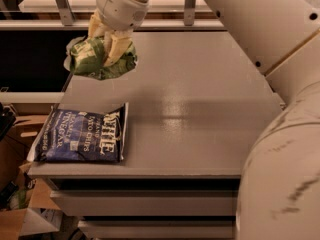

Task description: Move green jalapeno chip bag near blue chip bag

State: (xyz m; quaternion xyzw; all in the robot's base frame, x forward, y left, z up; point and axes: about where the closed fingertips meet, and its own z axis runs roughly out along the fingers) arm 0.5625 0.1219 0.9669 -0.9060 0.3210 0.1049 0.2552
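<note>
My gripper (106, 45) is at the upper left of the camera view, over the table's left edge. Its yellowish fingers (117, 45) are shut on the green jalapeno chip bag (95, 60), a crumpled green bag with white edges. The bag hangs lifted off the grey table (200, 109). The blue chip bag (81, 136) lies flat on the table's front left corner, navy with big white lettering. It sits below the held bag and nearer the camera, apart from it.
My white arm (260, 29) crosses the upper right, and the robot's body (285, 179) fills the lower right. A rail with metal posts (61, 4) runs behind the table. Cardboard boxes (20, 219) stand on the floor at the lower left.
</note>
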